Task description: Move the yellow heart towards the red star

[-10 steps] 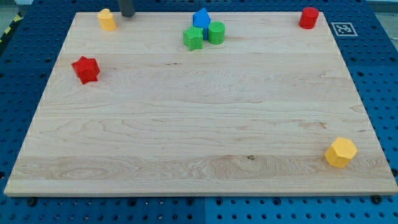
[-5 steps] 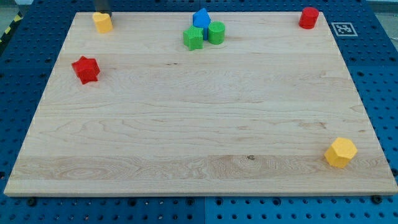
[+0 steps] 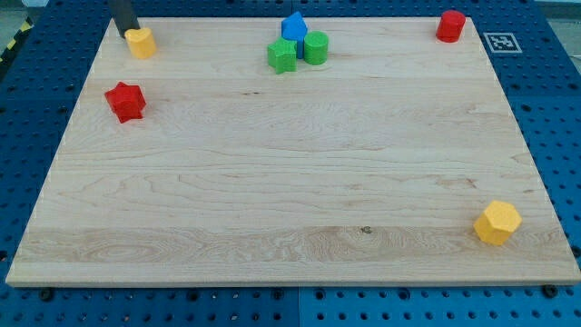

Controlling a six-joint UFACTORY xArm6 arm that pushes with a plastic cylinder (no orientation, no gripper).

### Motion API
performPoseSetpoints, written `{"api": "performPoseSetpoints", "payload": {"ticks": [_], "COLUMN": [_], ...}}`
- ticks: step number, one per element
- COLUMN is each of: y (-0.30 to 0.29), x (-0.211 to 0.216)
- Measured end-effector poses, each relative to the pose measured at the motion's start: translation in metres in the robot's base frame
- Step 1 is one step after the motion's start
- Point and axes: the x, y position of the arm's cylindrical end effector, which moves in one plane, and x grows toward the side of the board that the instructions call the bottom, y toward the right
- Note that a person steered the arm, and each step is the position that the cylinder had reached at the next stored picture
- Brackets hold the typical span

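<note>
Camera view takes in a pale wooden board (image 3: 290,182) lying on a blue pegboard table (image 3: 545,91). No writing can be read anywhere; the only marking is a black-and-white square tag (image 3: 500,42) on the table past the board's top right corner. No container is on the board, only loose blocks.

The arm has no gripper to open or clench, just the dark rod. My tip (image 3: 130,33) sits at the board's top left corner, pressed against the upper left side of the yellow heart (image 3: 140,42), though I cannot quite tell if they touch or are merely just beside each other. The red star (image 3: 125,101) lies below the heart toward the view's bottom, apart from it, with bare wood between them.

Along the top edge near the middle, a blue block (image 3: 294,28), a green star-like block (image 3: 282,55) and a green cylinder (image 3: 316,47) huddle together, touching. A red cylinder (image 3: 450,25) stands at the top right corner. A yellow hexagonal block (image 3: 497,222) rests near the bottom right corner, well apart from everything else.
</note>
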Motion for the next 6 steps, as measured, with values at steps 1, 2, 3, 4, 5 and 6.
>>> {"api": "performPoseSetpoints", "payload": {"ticks": [1,2,3,4,5,6], "y": [0.000,0.001,0.004,0.016,0.030,0.036], "x": [0.000,0.005,0.016,0.024,0.034,0.053]}}
